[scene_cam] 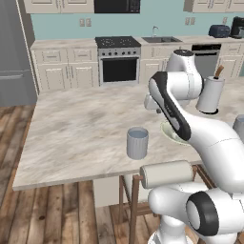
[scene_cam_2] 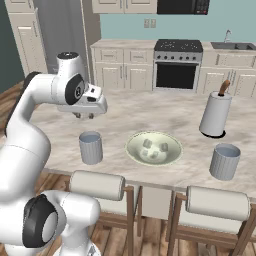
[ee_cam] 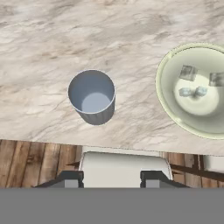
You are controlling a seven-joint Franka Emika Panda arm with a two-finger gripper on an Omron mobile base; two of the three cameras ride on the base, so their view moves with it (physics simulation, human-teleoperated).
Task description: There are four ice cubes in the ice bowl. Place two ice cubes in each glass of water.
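The gripper is hovering half-spread, gripping nothing. Ahead-left of it a ribbed, grey-blue cylindrical glass is standing on veined marble; ahead-right, four pale cubes are lying in the smooth round bowl.

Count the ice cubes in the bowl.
4, all inside the ice bowl: one ice cube upper left, one at the right, and two small ones side by side near the middle.

Glossy white rounded arm segments, dark grey joint bands, round black-ringed joint caps
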